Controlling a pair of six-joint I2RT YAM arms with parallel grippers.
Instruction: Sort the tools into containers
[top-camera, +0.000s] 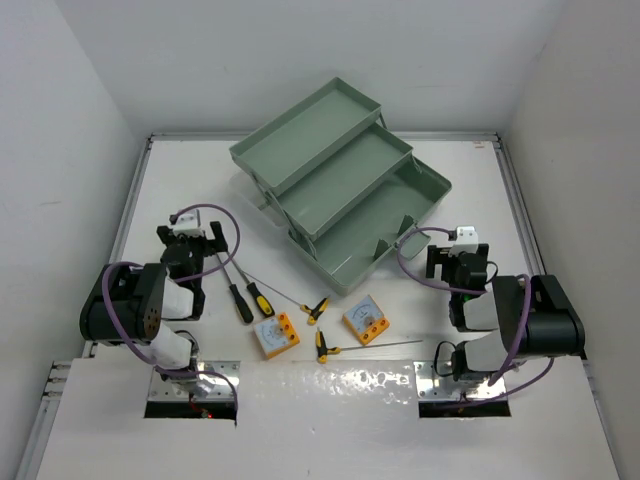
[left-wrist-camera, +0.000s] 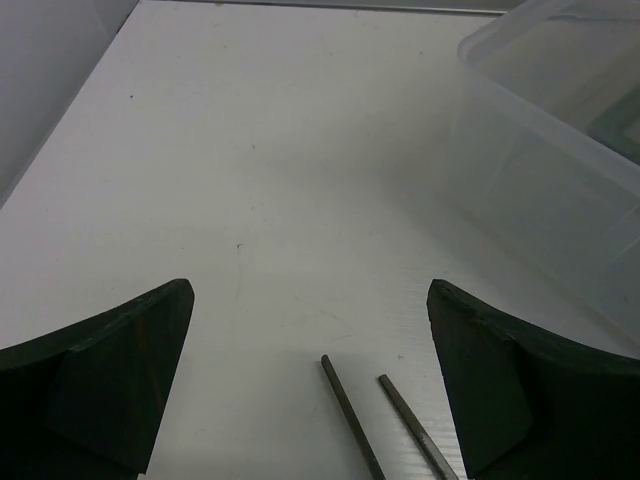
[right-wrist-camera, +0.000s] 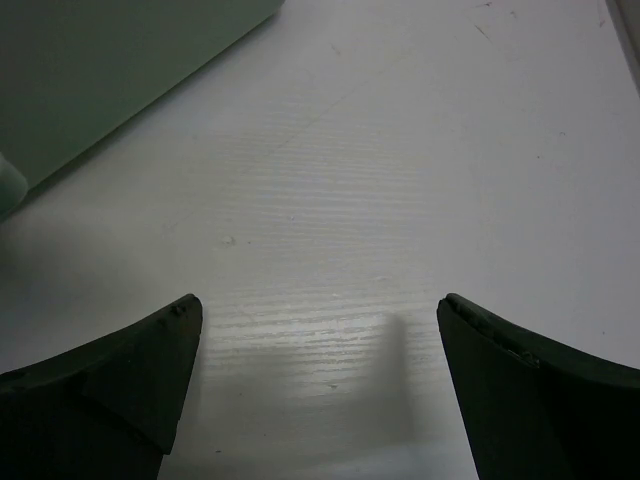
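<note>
The sage-green toolbox stands at the back middle with three stepped trays, top (top-camera: 305, 125), middle (top-camera: 345, 180) and bottom (top-camera: 385, 228). In front lie a black-handled screwdriver (top-camera: 241, 302), a yellow-black screwdriver (top-camera: 261, 300), two orange meters (top-camera: 275, 335) (top-camera: 366, 320) and two T-handle keys (top-camera: 317, 310) (top-camera: 322, 345). My left gripper (top-camera: 195, 240) is open and empty over the screwdriver shaft tips (left-wrist-camera: 345, 410). In the left wrist view the gripper (left-wrist-camera: 310, 300) has its jaws wide apart. My right gripper (top-camera: 458, 262) (right-wrist-camera: 320, 320) is open and empty, right of the bottom tray.
The toolbox looks pale on the right in the left wrist view. A green tray wall (right-wrist-camera: 110, 70) fills the upper left of the right wrist view. White walls bound the table on three sides.
</note>
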